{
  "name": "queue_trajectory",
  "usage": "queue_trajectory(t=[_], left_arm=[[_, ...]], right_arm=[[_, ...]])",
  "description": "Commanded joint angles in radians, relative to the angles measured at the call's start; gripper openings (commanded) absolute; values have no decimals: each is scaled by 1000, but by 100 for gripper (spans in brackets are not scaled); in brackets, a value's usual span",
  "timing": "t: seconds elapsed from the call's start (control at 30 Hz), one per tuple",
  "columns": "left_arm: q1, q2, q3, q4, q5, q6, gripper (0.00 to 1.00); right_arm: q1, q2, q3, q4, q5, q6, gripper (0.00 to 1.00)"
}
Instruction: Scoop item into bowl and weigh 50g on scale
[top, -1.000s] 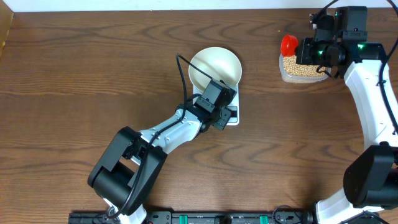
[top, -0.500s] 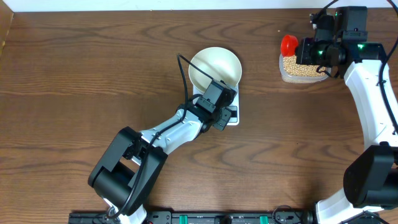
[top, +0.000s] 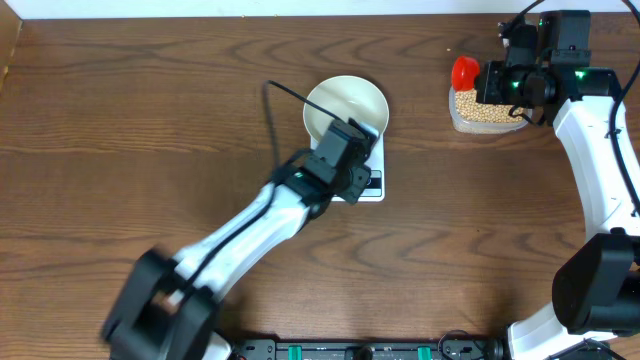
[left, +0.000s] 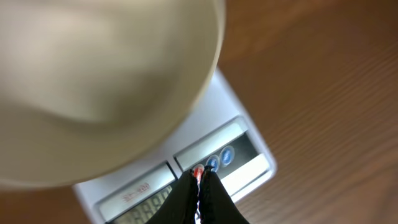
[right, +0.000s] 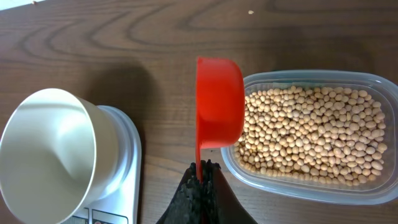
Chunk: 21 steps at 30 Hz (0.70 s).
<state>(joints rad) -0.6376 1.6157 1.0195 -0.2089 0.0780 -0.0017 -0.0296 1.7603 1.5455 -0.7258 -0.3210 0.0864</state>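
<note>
The cream-white bowl (top: 345, 103) stands on the white scale (top: 374, 190), and no beans show in it. My left gripper (top: 358, 172) is shut and empty. In the left wrist view its fingertips (left: 200, 173) hover over the round buttons on the scale's (left: 249, 163) front edge, below the bowl (left: 93, 93). My right gripper (top: 492, 82) is shut on the handle of a red scoop (top: 464, 70). The right wrist view shows the gripper (right: 202, 167) holding the scoop (right: 219, 102) on its side over the left end of the tan beans (right: 311, 134).
The beans lie in a clear plastic tub (top: 487, 122) at the back right; its rim shows in the right wrist view (right: 298, 190). That view also shows the bowl (right: 46, 155) and scale (right: 121, 168) to the left. A single bean (right: 250, 11) lies on the table.
My left arm has swung to the left and is blurred by motion; its gripper has risen off the scale's front edge. The right arm and scoop have not moved.
</note>
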Motion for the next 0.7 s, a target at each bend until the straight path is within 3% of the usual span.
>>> queue_trajectory(t=[0.0, 0.2, 0.5, 0.67], left_arm=[[2, -161, 6, -38, -12, 8, 7], [2, -265, 6, -138, -18, 8, 8], [6, -235, 5, -348, -46, -9, 7], [6, -220, 3, -375, -46, -53, 7]], right_arm=[[-2, -8, 11, -13, -3, -8, 1], [-2, -8, 11, -25, -3, -5, 1], [-2, -8, 11, 58, 1, -18, 1], [-2, -8, 11, 100, 2, -18, 1]])
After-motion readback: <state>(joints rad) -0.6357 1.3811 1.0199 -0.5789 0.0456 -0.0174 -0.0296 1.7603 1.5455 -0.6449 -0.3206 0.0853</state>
